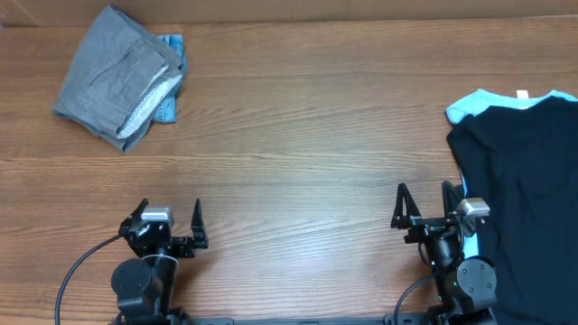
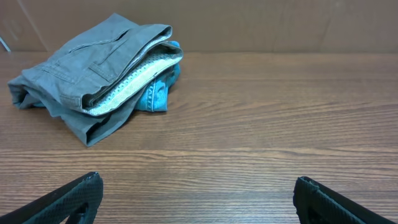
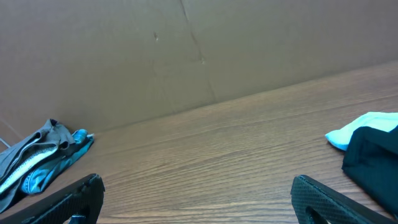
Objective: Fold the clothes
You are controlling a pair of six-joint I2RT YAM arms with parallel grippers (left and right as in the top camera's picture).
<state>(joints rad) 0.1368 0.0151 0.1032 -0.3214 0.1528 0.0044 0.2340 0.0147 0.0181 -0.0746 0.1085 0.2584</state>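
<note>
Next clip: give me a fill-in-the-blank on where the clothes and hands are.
The folded grey fabric shorts lie on blue denim shorts at the far ____ corner of the wooden table.
Under the soft black tee a garment shows, coloured ____.
The left hand and right hand are both ____, holding nothing.
Missing: left; light blue; open.

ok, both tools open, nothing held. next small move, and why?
Probably swing the right tool rightwards onto the black tee's near edge. The tee lies spread and unfolded over a light-blue garment, just beside that open tool, while the grey shorts at far left already look folded.
</note>
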